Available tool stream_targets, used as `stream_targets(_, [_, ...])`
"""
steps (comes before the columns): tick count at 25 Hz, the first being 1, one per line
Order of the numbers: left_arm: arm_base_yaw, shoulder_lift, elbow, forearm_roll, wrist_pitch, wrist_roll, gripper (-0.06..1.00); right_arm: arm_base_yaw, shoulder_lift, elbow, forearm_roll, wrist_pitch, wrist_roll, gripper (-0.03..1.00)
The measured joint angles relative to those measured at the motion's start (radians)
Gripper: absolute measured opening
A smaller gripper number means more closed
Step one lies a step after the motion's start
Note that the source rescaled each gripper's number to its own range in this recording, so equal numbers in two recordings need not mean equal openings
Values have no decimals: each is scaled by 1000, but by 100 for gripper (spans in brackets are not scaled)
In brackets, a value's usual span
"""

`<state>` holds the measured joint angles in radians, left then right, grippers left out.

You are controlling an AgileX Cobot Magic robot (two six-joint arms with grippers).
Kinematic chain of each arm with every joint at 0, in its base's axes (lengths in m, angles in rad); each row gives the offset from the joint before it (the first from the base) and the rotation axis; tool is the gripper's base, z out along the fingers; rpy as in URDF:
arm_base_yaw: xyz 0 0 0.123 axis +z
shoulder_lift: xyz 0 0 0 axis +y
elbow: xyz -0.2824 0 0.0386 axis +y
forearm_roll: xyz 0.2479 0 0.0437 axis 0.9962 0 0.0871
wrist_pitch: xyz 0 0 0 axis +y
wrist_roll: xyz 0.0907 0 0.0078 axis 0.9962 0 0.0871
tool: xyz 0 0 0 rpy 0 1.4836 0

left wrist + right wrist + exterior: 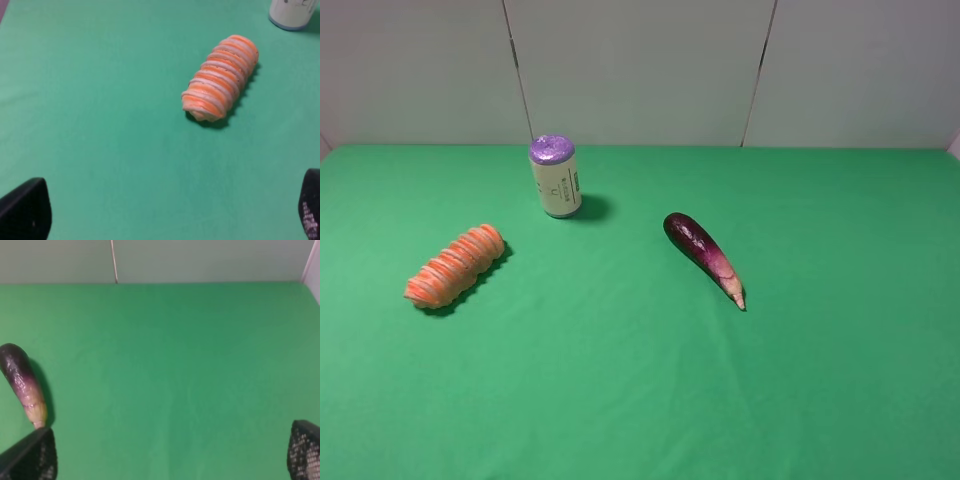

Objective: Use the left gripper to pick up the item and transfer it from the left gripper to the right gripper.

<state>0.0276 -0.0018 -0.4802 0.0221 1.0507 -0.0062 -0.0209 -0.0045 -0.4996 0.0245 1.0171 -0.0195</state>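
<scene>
The item (455, 266), an orange spiral-ribbed loaf with paler grooves, lies on the green cloth at the left of the exterior view. The left wrist view shows the item (220, 77) some way ahead of my left gripper (165, 215), whose two black fingertips (25, 210) stand wide apart, open and empty. My right gripper (170, 455) is open too, its fingertips (30, 457) at the frame's lower corners with nothing between them. Neither gripper appears in the exterior view.
A pale can with a purple top (555, 177) stands upright behind the item, and its base (292, 12) shows in the left wrist view. A dark purple eggplant (703, 257) lies near the middle, well away from the right gripper. Grey wall panels back the table.
</scene>
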Motion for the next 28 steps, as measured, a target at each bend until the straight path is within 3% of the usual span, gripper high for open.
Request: stream_targets(28, [0,0,0,0,0,0,100,0,0,0,0,0,0,100])
